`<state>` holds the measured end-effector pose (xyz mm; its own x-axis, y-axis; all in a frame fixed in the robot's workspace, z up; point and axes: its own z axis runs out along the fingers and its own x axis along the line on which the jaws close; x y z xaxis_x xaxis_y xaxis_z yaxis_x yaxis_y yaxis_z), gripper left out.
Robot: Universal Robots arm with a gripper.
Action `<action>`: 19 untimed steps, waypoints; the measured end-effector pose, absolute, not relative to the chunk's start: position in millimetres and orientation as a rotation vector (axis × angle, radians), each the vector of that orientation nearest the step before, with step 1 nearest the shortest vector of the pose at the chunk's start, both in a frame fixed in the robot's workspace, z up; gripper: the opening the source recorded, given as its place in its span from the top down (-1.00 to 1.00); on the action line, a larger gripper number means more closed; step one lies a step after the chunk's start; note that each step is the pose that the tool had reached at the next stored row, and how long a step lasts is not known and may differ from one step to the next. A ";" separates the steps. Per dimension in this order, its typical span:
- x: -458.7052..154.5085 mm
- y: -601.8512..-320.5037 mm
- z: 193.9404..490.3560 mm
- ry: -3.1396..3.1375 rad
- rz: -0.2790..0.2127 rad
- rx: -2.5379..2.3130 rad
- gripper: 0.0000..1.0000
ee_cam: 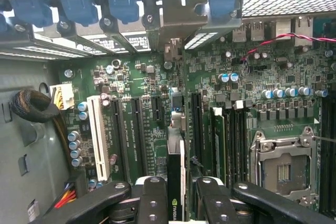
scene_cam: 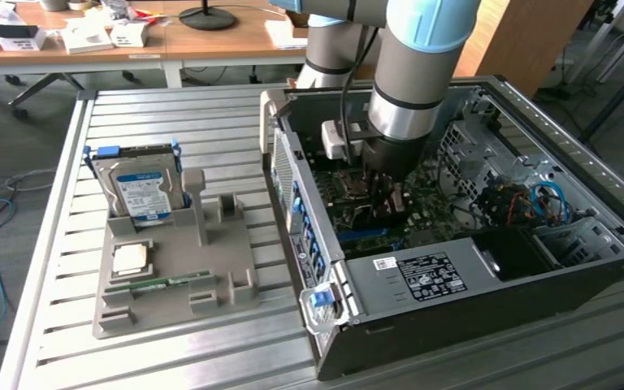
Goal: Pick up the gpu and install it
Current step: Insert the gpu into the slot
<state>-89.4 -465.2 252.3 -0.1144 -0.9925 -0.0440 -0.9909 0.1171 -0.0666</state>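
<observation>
Half sunk in the open computer case (scene_cam: 474, 292), reaches down over the green motherboard (ee_cam: 136, 77). Clamps the gpu (ee_cam: 176, 166) in the gripper (ee_cam: 176, 190), black fingers (ee_cam: 154, 200) pressed against the card's two flat faces, with no more than its thickness between them. Holds the card on edge, running lengthwise along the slots, between the white slot (ee_cam: 98, 135) and the CPU socket (ee_cam: 283, 166), low over a dark slot; cannot tell whether touching or seated. Lines the card up with a silvery metal bracket (ee_cam: 177, 17) at the case's rear wall, among blue latches (ee_cam: 123, 3). Shares the slatted table (scene_cam: 74, 244) with a grey holder (scene_cam: 231, 284) on the exterior view's left of the case, well apart from the gripper, carrying an upright hard drive (scene_cam: 139, 191), a square processor (scene_cam: 131, 258) and a green memory stick (scene_cam: 166, 282) lying flat.
</observation>
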 end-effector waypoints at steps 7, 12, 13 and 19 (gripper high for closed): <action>-86.9 -465.3 252.3 2.291 -0.032 -2.036 0.48; -86.5 -465.3 251.7 2.294 -0.032 -2.031 0.48; -86.5 -465.4 251.4 2.295 -0.032 -2.030 0.48; -86.6 -465.4 250.8 2.296 -0.032 -2.029 0.48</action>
